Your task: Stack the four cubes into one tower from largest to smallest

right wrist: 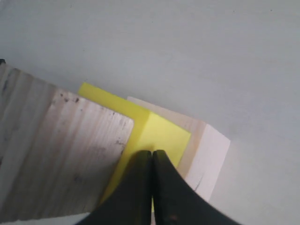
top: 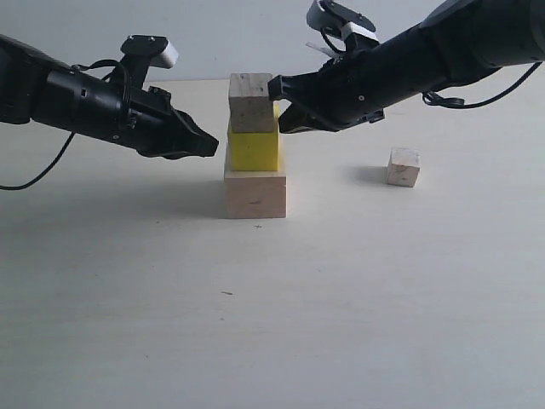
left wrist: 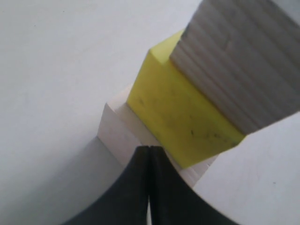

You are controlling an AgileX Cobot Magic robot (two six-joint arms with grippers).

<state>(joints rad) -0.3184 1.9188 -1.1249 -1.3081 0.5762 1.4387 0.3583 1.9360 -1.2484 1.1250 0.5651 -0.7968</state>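
Here, in the exterior view, a pale wood-grain table (top: 272,324) runs back to a plain pale wall (top: 255,34). The yellow cube (top: 253,150) sits on the largest cube (top: 255,194) and carries the knotty cube (top: 250,102), which makes three tiers. The smallest cube (top: 404,166) stands alone on the table, well to the right of the yellow cube, with bare surface all around it. The left gripper (top: 213,145) hangs just left of the yellow cube with its claw pressed together and holding nothing. The right gripper (top: 276,88) reaches in from the right, above the yellow cube, and its tip is at the knotty cube's right face. Contact there cannot be confirmed. A few small dark specks mark the table in front of the stack.

In the left wrist view, the left gripper (left wrist: 150,154) has its fingers together, with nothing between them, just off the largest cube (left wrist: 115,129). The yellow cube (left wrist: 183,112) lies beyond it, under the knotty cube (left wrist: 243,61). Open table (left wrist: 56,70) lies beside the stack.

In the right wrist view, the right gripper (right wrist: 153,157), claw likewise together and empty, points at the side of the yellow cube. The knotty cube (right wrist: 61,154) sits askew on it, and a corner of the largest cube (right wrist: 208,150) shows below. Clear table (right wrist: 187,47) spreads beyond.
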